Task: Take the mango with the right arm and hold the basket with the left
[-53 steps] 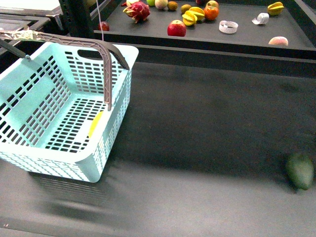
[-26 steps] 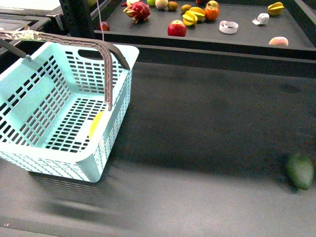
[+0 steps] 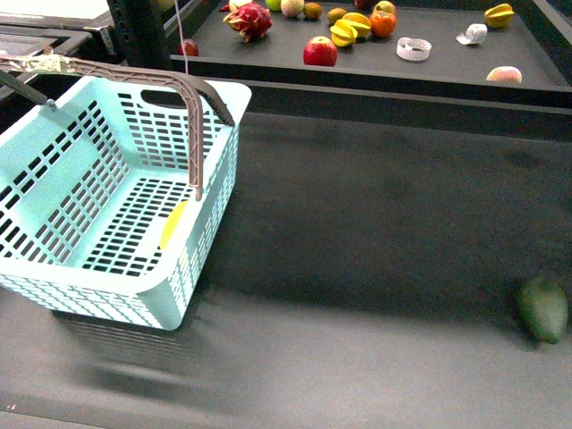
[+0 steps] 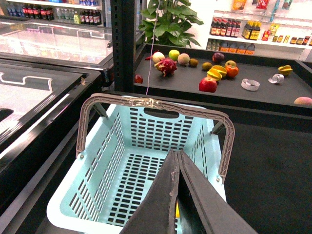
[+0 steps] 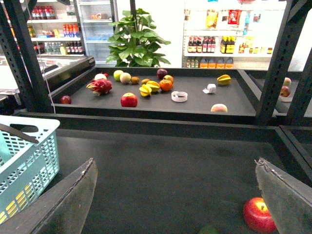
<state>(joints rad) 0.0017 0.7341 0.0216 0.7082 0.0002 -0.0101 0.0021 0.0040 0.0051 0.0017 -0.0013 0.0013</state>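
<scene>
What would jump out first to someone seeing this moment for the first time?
The big turquoise basket dominates the near left of the dark table, with a yellow fruit, likely the mango, showing inside by its right wall. A dark green fruit sits at the table's near right. Behind, a raised shelf holds scattered colourful fruit, including a red apple and a pink dragon fruit.

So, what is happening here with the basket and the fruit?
A two-armed robot works at a dark table. The left end effector is shut and hangs over the turquoise basket, gripping nothing visible. The right end effector is open and empty above the table. A yellow fruit, probably the mango, lies on the basket floor.
</scene>
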